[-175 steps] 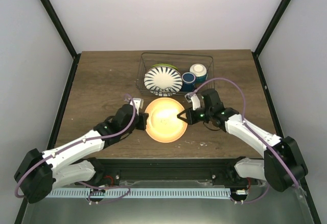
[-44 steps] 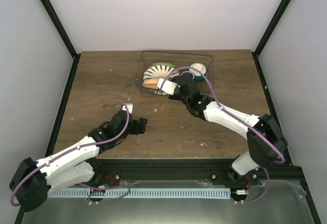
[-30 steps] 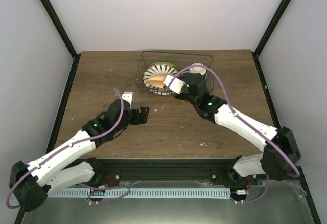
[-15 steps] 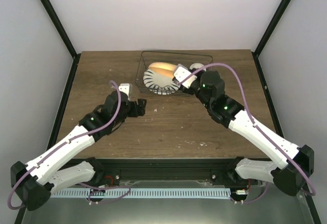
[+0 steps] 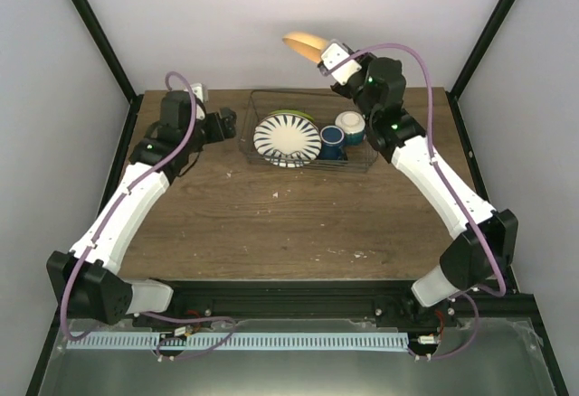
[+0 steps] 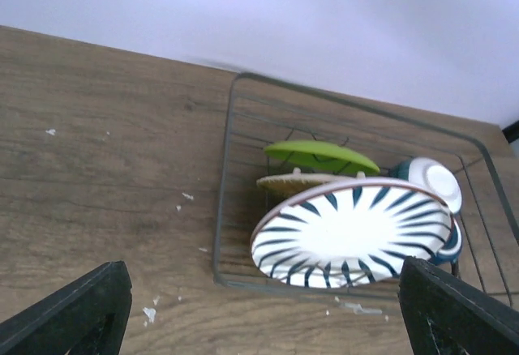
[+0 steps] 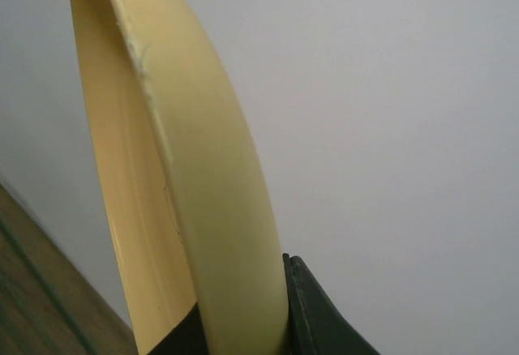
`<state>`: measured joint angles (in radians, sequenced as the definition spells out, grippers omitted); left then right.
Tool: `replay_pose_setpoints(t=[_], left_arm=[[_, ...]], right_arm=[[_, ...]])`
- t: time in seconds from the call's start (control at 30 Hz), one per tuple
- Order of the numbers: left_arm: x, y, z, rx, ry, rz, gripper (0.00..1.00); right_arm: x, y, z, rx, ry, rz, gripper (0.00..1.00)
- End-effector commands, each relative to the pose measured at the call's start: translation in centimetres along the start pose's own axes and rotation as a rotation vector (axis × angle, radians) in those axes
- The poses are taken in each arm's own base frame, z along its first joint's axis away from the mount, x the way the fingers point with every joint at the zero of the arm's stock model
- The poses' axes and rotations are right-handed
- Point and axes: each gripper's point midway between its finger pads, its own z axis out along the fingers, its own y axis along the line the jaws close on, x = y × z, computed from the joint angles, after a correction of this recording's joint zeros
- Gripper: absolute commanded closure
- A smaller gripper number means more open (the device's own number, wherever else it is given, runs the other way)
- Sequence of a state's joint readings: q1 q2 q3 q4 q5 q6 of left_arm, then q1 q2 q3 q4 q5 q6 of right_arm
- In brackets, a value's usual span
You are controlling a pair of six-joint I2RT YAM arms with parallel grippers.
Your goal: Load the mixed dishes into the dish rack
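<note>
The dish rack point(image 5: 248, 139), a dark wire basket, stands at the back middle of the table. In it the striped white plate point(image 5: 288, 139) leans in front of the lime-green plate point(image 5: 291, 117), with the dark blue mug point(image 5: 332, 147) and white bowl point(image 5: 351, 127) at its right end. My right gripper point(image 5: 324, 53) is raised high above the rack, shut on the rim of a pale yellow plate point(image 5: 304, 45) held on edge point(image 7: 203, 209). Left of the rack my left gripper point(image 5: 226, 125) is open and empty. In the left wrist view the rack point(image 6: 225, 168), striped plate point(image 6: 357, 229) and green plate point(image 6: 320, 156) lie ahead.
Bare brown wood table point(image 5: 298, 224) reaches from the rack to the near edge, with small white flecks on it. Black frame posts point(image 5: 99, 43) and white walls enclose the back and sides.
My right arm has lifted the yellow plate from rack level to high above the rack's back. My left arm has swung back and left to the rack's left side, and opened.
</note>
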<state>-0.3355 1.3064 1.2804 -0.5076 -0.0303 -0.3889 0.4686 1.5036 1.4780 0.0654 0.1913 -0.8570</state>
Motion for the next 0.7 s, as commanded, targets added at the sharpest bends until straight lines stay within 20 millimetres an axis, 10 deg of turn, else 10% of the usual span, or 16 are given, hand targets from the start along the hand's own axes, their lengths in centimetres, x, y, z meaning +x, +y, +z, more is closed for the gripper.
replay_pose_setpoints(t=[0.0, 0.67], left_arm=[[-0.6, 0.9, 0.4, 0.013, 0.038, -0.020, 0.09], [-0.4, 3.1, 1.7, -0.033, 0.010, -0.012, 0.09]], right_arm=[[-1.9, -2.1, 1.1, -0.009, -0.120, -0.011, 0.99], [1.9, 8.3, 2.4, -0.451, -0.150, 0.029, 0.99]])
